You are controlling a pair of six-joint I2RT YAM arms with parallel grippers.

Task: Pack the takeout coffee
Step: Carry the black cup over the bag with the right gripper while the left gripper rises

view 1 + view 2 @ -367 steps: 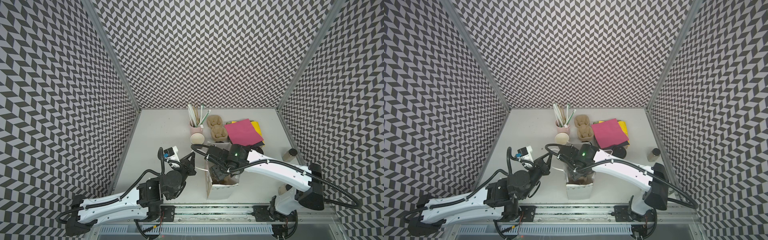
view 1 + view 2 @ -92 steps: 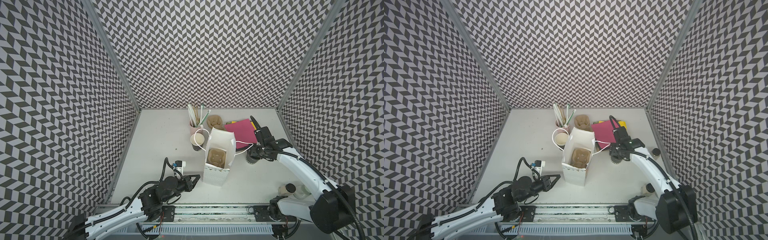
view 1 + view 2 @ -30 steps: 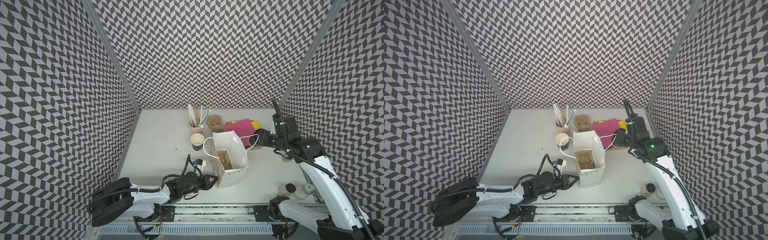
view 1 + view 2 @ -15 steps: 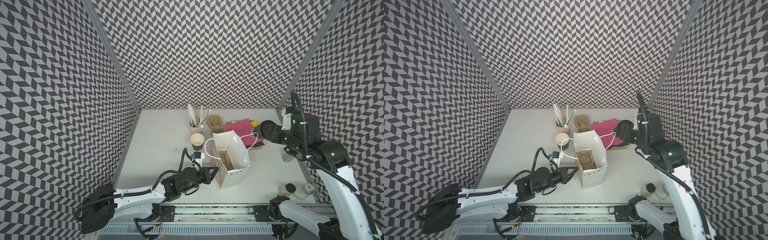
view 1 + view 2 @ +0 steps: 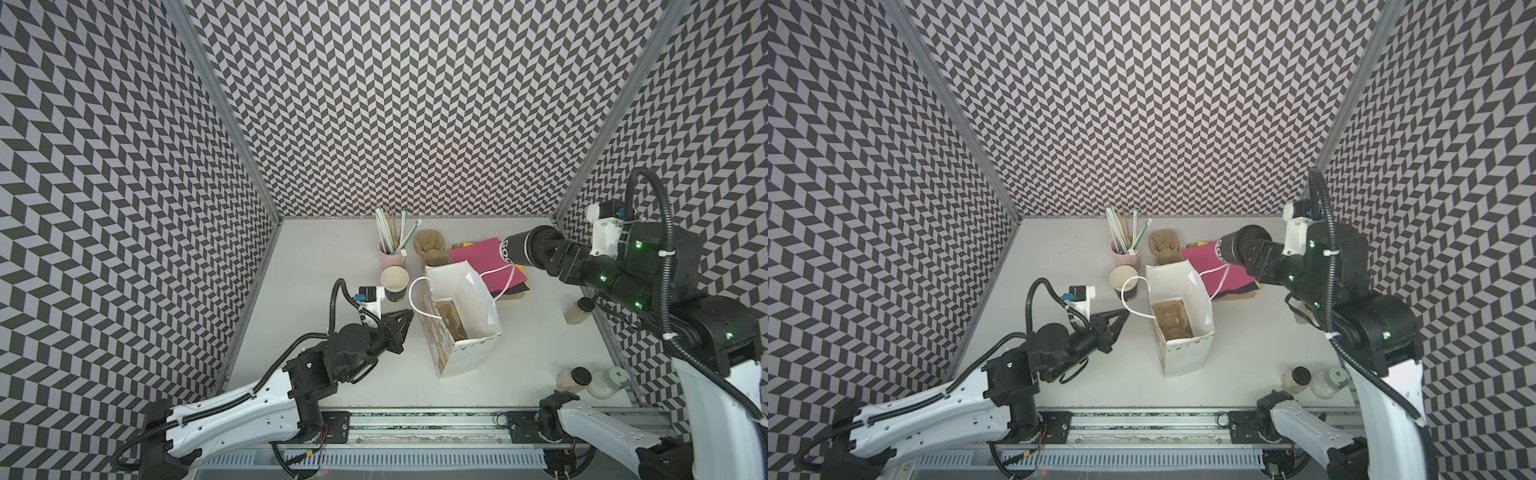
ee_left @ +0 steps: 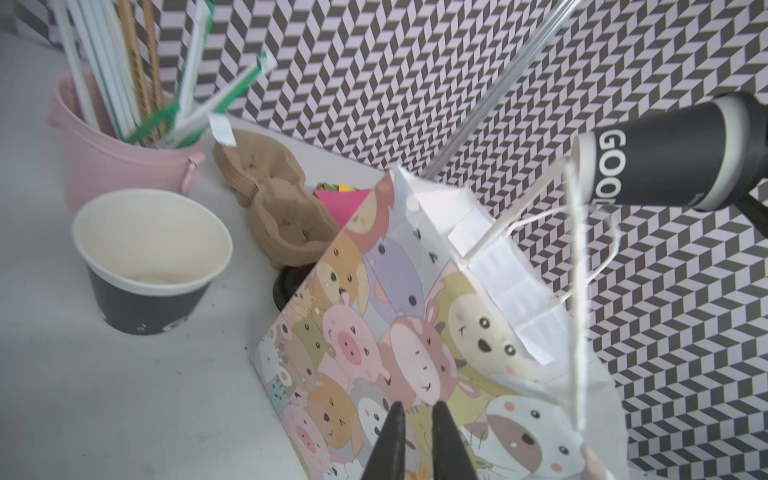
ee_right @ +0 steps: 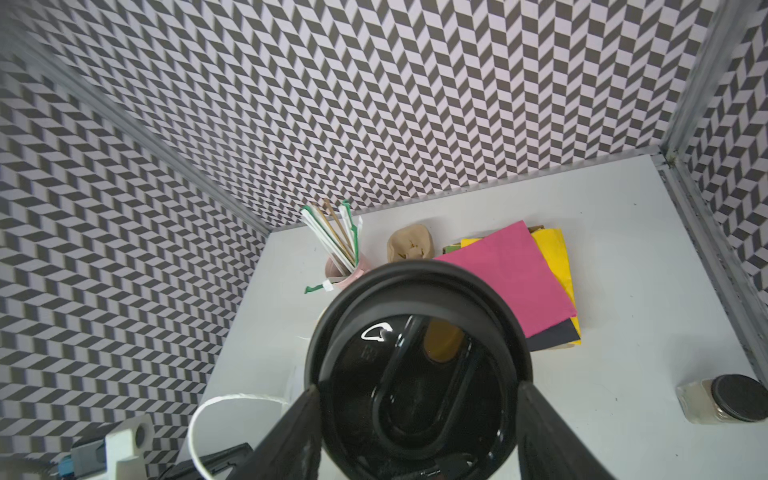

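Note:
The takeout coffee [image 5: 517, 248] [image 5: 1230, 248] is a dark cup with white print and a black lid [image 7: 415, 365]. It hangs on its side in the air, its bottom pointing left, beyond the far right corner of the bag. My right gripper [image 5: 540, 251] [image 7: 417, 392] is shut on its lid end. The white cartoon-animal paper bag [image 5: 455, 357] [image 5: 1183, 357] [image 6: 374, 332] stands open mid-table with a brown cup carrier [image 5: 451, 322] inside. My left gripper [image 5: 409, 313] [image 5: 1125, 311] [image 6: 417, 405] is shut and empty, just left of the bag by its handle loop.
A lidless dark cup [image 5: 395, 280] and a pink holder of straws [image 5: 390, 253] stand left of the bag's far side. Spare carriers [image 5: 430, 247] and coloured napkins [image 5: 478, 259] lie behind it. Small bottles [image 5: 577, 309] [image 5: 575, 378] sit along the right edge.
My right arm has risen and swung back with the cup, which now lies on its side. My left gripper has drawn away from the bag's near corner to its left side.

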